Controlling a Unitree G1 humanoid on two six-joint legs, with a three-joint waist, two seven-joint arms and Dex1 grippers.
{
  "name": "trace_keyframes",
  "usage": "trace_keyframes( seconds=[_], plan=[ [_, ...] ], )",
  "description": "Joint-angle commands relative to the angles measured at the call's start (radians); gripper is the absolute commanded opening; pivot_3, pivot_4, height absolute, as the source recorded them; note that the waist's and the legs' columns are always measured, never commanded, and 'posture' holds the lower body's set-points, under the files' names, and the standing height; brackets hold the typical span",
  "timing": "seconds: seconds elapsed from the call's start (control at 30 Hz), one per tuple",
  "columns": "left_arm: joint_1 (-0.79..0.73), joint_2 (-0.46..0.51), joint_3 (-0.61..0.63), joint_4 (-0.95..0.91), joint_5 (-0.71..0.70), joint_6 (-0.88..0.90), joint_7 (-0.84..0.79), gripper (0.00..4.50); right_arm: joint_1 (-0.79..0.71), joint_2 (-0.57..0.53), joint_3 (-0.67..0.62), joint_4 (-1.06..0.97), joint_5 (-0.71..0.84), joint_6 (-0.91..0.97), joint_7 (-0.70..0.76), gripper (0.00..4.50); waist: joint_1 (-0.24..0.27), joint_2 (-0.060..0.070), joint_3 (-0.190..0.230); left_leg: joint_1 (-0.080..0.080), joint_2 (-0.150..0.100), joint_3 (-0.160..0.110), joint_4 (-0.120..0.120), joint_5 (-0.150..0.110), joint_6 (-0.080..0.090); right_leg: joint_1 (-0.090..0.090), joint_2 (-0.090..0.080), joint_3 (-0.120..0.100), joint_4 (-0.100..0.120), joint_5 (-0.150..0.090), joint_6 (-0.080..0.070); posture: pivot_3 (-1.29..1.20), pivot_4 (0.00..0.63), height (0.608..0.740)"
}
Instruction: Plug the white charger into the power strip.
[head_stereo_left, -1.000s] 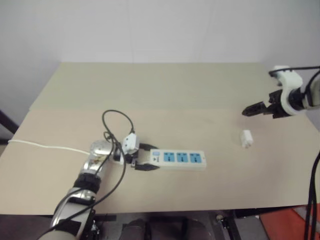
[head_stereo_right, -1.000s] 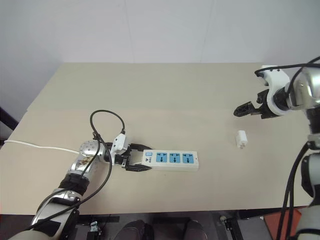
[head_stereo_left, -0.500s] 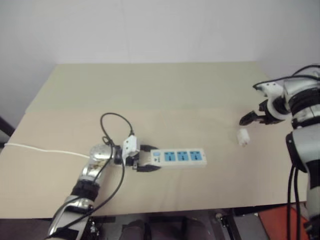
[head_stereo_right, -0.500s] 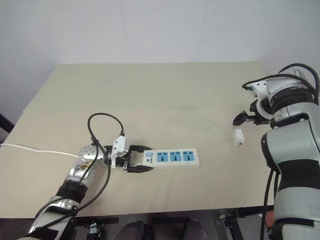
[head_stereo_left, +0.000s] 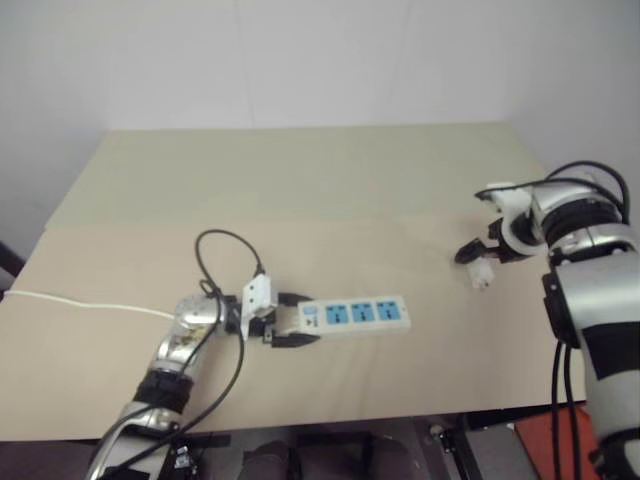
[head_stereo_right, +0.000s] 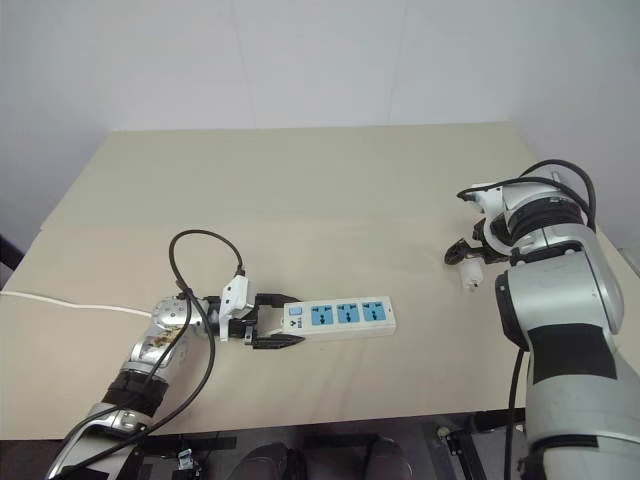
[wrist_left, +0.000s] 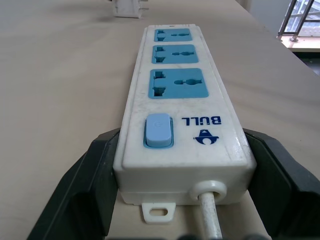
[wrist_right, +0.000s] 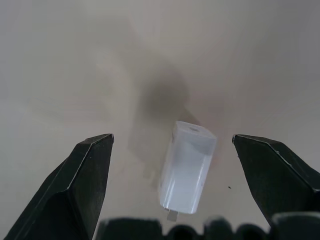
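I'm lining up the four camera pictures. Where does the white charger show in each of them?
Left eye view: white charger on the table's right part, just under the right claw.
Right eye view: same spot, beside that claw.
Left wrist view: small white block at the top edge, beyond the power strip's far end.
Right wrist view: centred between the open black fingers.
Shared landmark: the power strip.

The power strip (wrist_left: 182, 120) between my left fingers (wrist_left: 82, 187) is smooth white plastic with a soft sheen; its sockets and switch are matt blue plastic. The white charger (wrist_right: 187, 167) looks like glossy, slightly translucent plastic. My fingers are matt black plastic. The table (head_stereo_left: 330, 190) is matt, smooth beige.
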Motion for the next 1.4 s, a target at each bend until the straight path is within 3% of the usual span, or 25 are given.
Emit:
trace_keyframes(
  seconds=[0.03, 0.47, 0.57, 0.83, 1.07, 1.27, 1.4],
  plan=[
    [0.030, 0.012, -0.019, -0.033, -0.005, 0.018, 0.005, 3.26, 0.007, 0.003, -0.042, 0.001, -0.024, -0.033, -0.038, 4.50, -0.005, 0.000, 0.000, 0.000, 0.000, 0.000, 0.000, 0.000, 0.000, 0.000, 0.000, 0.000, 0.000, 0.000, 0.000, 0.00, 0.150, 0.740],
    [0.066, 0.035, -0.021, -0.084, -0.019, 0.042, 0.038, 3.26, 0.041, 0.038, -0.129, 0.008, -0.059, -0.081, -0.112, 4.50, -0.016, 0.001, 0.000, 0.001, 0.000, 0.000, 0.000, 0.000, 0.000, 0.001, 0.000, 0.000, 0.000, 0.000, 0.000, 0.00, 0.150, 0.740],
    [0.069, 0.041, -0.021, -0.091, -0.022, 0.045, 0.043, 3.26, 0.046, 0.043, -0.138, 0.009, -0.068, -0.087, -0.116, 3.86, -0.017, 0.001, 0.000, 0.002, 0.000, 0.000, -0.001, 0.000, -0.001, 0.001, 0.000, 0.001, 0.000, 0.000, 0.000, 0.00, 0.150, 0.740],
    [0.077, 0.049, -0.021, -0.105, -0.028, 0.055, 0.053, 3.26, 0.054, 0.051, -0.153, 0.009, -0.087, -0.094, -0.110, 1.21, -0.017, 0.001, 0.001, 0.002, 0.000, 0.000, -0.001, 0.001, -0.001, 0.001, 0.001, 0.001, 0.000, 0.000, 0.000, 0.00, 0.150, 0.740],
    [0.072, 0.058, -0.023, -0.102, -0.031, 0.066, 0.046, 3.26, 0.046, 0.051, -0.149, 0.002, -0.100, -0.096, -0.047, 1.15, -0.019, 0.001, 0.001, 0.002, 0.001, 0.000, -0.001, 0.001, -0.001, 0.001, 0.001, 0.001, 0.000, 0.000, 0.000, 0.00, 0.150, 0.740],
    [0.018, 0.040, -0.046, -0.087, -0.023, 0.108, 0.055, 3.26, 0.008, 0.019, -0.128, -0.065, -0.093, -0.097, 0.174, 1.15, -0.016, 0.002, 0.001, 0.002, 0.000, 0.000, -0.001, 0.001, -0.001, 0.001, 0.001, 0.001, 0.001, 0.000, 0.000, 0.00, 0.150, 0.740],
    [-0.023, 0.034, -0.065, -0.070, -0.017, 0.109, 0.039, 3.26, 0.068, -0.039, -0.148, -0.327, -0.024, -0.075, 0.347, 1.15, -0.011, 0.002, 0.001, 0.001, 0.000, 0.000, 0.000, 0.001, 0.000, 0.001, 0.001, 0.001, 0.001, 0.000, 0.000, 0.00, 0.150, 0.740]
  ],
)
